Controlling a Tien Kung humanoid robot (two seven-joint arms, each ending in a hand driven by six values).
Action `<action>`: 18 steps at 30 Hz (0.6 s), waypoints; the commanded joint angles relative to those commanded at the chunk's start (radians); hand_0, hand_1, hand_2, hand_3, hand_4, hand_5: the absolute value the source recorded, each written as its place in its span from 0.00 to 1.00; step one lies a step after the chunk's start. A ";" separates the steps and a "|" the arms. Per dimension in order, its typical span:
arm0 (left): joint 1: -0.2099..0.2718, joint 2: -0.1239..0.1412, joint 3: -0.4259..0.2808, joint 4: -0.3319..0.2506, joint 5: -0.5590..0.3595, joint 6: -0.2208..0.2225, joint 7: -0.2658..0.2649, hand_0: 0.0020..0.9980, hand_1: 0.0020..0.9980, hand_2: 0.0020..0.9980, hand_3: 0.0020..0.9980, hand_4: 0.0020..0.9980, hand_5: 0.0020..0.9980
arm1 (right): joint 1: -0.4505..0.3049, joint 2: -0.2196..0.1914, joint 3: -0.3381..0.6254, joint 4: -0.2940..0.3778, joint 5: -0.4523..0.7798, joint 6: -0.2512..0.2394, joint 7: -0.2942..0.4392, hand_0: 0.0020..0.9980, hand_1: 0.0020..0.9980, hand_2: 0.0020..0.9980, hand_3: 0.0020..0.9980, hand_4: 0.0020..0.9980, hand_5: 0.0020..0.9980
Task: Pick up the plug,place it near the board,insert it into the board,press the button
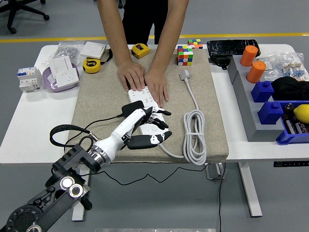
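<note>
The white power strip (146, 100) lies on the beige mat (96, 96). A person's two hands (145, 79) press flat on its far end. My left hand (161, 124), with a white palm and black fingers, reaches over the strip's near half. Its fingers (155, 116) are spread across the strip and its thumb (150, 139) sticks out beside the near end. The black plug (129, 110) sits on the strip, mostly in view beside my hand. Its thin black cable (104, 120) trails left. I can see the strip's button between my fingers.
The strip's white cable lies coiled (195, 137) on the mat's right, ending in a white plug (185, 75). Colour cubes (185, 54) and tape measures (91, 65) stand at the back. Grey tray (241, 96), orange cylinders (256, 71) and blue bins (270, 111) stand at the right.
</note>
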 joint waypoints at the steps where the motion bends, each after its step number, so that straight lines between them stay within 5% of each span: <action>1: 0.013 0.001 -0.005 0.001 -0.046 0.005 -0.005 0.86 0.96 0.98 1.00 0.94 0.32 | 0.001 0.000 -0.004 0.000 0.004 -0.001 0.002 0.93 0.85 0.79 0.82 1.00 0.84; 6: 0.037 0.012 -0.027 0.018 -0.254 0.019 -0.023 0.86 0.96 0.98 1.00 0.94 0.32 | 0.006 -0.003 -0.010 0.000 0.009 -0.001 0.003 0.93 0.85 0.79 0.82 1.00 0.84; 7: 0.033 0.016 -0.032 0.022 -0.299 0.019 -0.026 0.76 0.82 0.82 1.00 0.94 0.34 | 0.005 -0.003 -0.006 0.000 0.006 -0.001 0.002 0.93 0.85 0.79 0.82 1.00 0.84; 9: 0.020 0.023 -0.038 0.030 -0.343 0.025 -0.027 0.76 0.82 0.82 1.00 0.94 0.34 | 0.004 -0.004 0.000 0.000 0.001 -0.001 0.000 0.93 0.85 0.79 0.82 1.00 0.84; 12: -0.008 0.035 -0.035 0.041 -0.257 0.022 -0.011 0.76 0.82 0.82 1.00 0.94 0.34 | 0.002 -0.005 0.004 0.000 -0.004 0.000 -0.003 0.93 0.85 0.79 0.82 1.00 0.84; 13: -0.020 0.039 -0.032 0.046 -0.216 0.014 0.003 0.29 0.26 0.40 0.87 0.83 0.28 | 0.003 -0.004 0.006 0.000 -0.006 0.000 -0.003 0.93 0.85 0.79 0.82 1.00 0.85; 18: -0.088 0.055 0.005 0.081 -0.008 -0.011 0.055 0.29 0.26 0.40 0.87 0.83 0.28 | 0.005 -0.001 -0.001 0.000 -0.001 0.001 -0.002 0.93 0.85 0.79 0.82 1.00 0.85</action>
